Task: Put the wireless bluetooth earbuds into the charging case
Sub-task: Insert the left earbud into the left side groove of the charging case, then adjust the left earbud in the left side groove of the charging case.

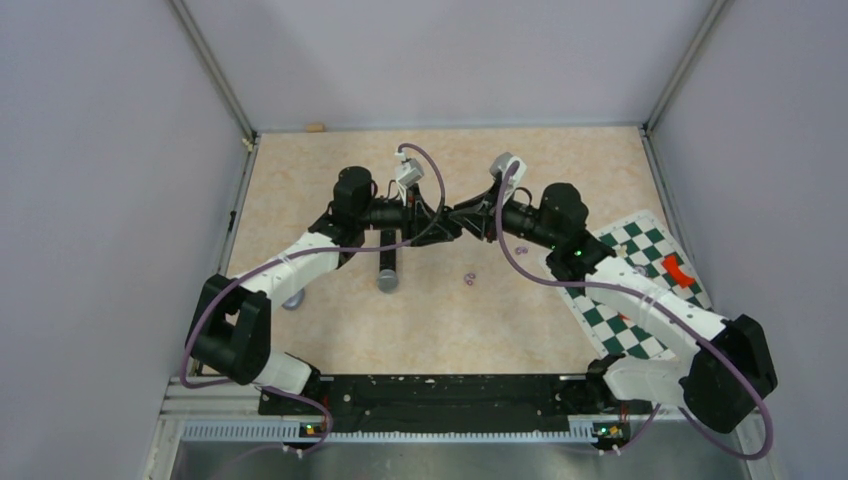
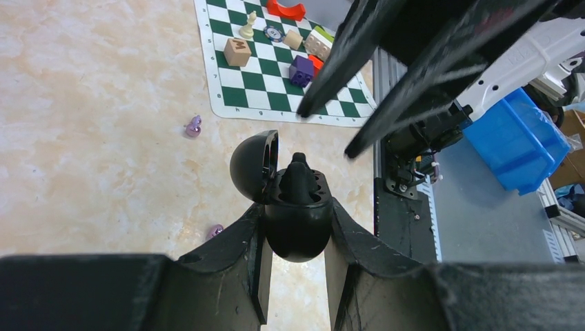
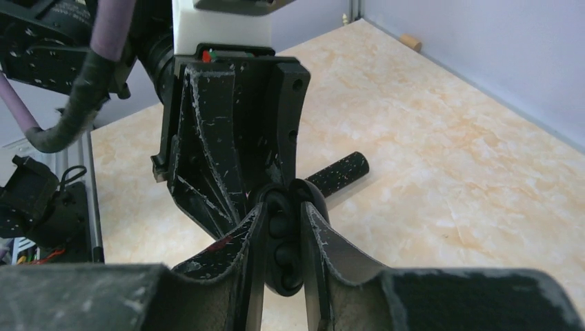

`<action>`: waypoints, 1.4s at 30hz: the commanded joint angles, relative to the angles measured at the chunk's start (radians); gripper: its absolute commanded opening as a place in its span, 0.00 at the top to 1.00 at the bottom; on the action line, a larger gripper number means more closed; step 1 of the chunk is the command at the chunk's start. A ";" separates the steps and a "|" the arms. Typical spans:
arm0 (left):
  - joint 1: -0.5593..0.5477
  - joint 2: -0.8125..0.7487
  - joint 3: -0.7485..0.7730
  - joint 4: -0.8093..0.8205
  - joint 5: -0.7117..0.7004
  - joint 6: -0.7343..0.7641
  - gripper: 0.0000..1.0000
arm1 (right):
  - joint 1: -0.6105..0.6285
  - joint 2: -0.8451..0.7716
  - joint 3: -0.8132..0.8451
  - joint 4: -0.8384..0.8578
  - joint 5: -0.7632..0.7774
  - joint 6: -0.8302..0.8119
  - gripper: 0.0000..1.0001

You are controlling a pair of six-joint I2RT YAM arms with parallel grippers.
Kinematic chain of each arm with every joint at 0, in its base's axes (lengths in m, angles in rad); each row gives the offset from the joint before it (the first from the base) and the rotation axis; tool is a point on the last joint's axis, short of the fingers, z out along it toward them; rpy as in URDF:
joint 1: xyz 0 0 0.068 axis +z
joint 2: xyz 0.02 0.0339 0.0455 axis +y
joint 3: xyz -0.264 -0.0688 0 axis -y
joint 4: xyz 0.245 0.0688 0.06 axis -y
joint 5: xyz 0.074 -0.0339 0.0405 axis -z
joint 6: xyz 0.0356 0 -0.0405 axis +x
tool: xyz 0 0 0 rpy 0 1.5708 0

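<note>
My left jaws are clamped on the round glossy black charging case (image 2: 296,234), lid open, one black curled earbud (image 2: 298,176) seated upright within; my right jaws stand slightly apart just beside that case.

Prob. lab: walled robot bench (image 1: 290,180).

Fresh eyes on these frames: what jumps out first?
The left hand and right hand meet at centre. The left clamps a black charging case, lid open, with an earbud standing in it. Then the green chess mat with toys on the right.
</note>
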 commanded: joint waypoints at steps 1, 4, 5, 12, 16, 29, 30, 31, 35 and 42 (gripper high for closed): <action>0.001 -0.031 0.001 0.060 0.016 0.007 1.00 | -0.054 -0.085 0.064 0.005 -0.001 0.034 0.76; 0.000 -0.033 0.003 0.060 0.019 0.006 1.00 | -0.061 -0.098 0.057 -0.012 0.048 -0.010 0.74; 0.000 -0.033 0.003 0.060 0.023 0.007 1.00 | -0.061 -0.097 0.053 -0.013 0.066 -0.023 0.69; -0.005 -0.061 -0.014 0.059 0.137 0.074 1.00 | -0.058 -0.055 0.028 0.004 -0.040 -0.053 0.23; -0.007 -0.097 -0.042 0.031 0.214 0.178 1.00 | -0.058 -0.062 0.039 -0.024 -0.130 -0.076 0.19; -0.019 -0.113 0.007 -0.227 0.247 0.436 1.00 | -0.056 -0.072 0.029 -0.071 -0.334 -0.141 0.13; -0.020 -0.112 0.008 -0.232 0.247 0.439 1.00 | -0.056 -0.070 0.027 -0.070 -0.338 -0.141 0.13; -0.022 -0.111 0.009 -0.236 0.248 0.442 1.00 | -0.056 -0.067 0.026 -0.069 -0.339 -0.142 0.13; -0.023 -0.107 0.009 -0.247 0.256 0.454 1.00 | -0.037 -0.053 0.021 -0.071 -0.312 -0.156 0.11; -0.031 -0.105 0.017 -0.270 0.263 0.470 1.00 | -0.005 -0.012 0.024 -0.075 -0.208 -0.179 0.10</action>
